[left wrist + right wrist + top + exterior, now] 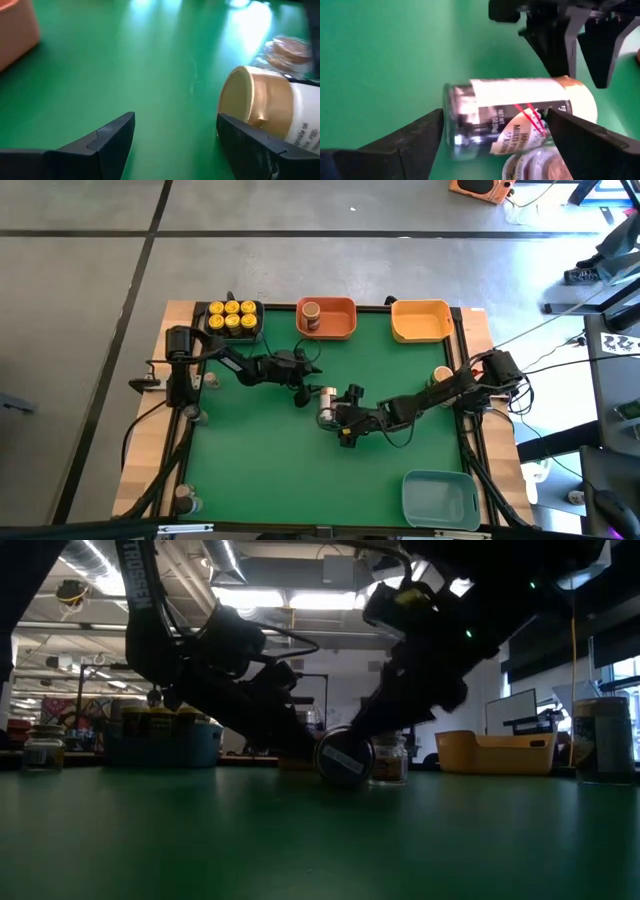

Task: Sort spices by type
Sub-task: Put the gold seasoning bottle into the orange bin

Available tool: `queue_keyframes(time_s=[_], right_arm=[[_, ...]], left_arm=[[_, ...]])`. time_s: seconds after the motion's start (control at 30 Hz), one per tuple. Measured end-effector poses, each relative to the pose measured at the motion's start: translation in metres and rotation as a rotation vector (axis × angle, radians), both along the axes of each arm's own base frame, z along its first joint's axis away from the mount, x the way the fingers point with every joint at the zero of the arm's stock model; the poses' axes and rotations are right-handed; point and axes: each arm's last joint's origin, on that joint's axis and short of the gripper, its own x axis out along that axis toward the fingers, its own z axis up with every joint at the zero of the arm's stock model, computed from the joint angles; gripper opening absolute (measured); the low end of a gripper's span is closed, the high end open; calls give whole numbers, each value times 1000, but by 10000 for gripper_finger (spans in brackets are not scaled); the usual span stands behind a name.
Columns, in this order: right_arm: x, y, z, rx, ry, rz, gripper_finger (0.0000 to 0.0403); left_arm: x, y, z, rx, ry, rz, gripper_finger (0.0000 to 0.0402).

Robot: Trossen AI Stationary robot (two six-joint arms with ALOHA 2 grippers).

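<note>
A spice jar [515, 107] with a tan lid [250, 102] and a white label lies on its side on the green mat [260, 480] mid-table. A small brown-topped jar [286, 50] stands just beside it. My left gripper [175, 117] is open, with one fingertip right beside the lid; I cannot tell whether it touches. My right gripper [492, 115] is open on the jar's other side, its fingers spread around the jar's length and the small jar [535, 165] close before them. In the high view both grippers [303, 393] [338, 420] meet at the lying jar [322, 395].
At the far edge stand a dark bin of yellow-lidded jars [232, 318], an orange bin [338, 328] holding one tan-lidded jar [311, 315], and a yellow bin [420, 320]. A blue bin [440, 498] sits near right. Another jar [440, 375] stands by the right arm.
</note>
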Motion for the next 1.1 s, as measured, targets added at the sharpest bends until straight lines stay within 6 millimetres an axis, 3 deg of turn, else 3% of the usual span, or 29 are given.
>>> queue_keyframes(time_s=[0.3, 0.83, 1.1], right_arm=[[2, 0, -8, -40, 12, -7, 351], [1, 0, -9, -94, 32, 10, 351], [3, -3, -9, -126, 17, 4, 351]], left_arm=[[0, -2, 3, -41, -19, -59, 278], [1, -5, 30, -97, -122, -125, 278], [1, -5, 30, -137, -126, -128, 278]])
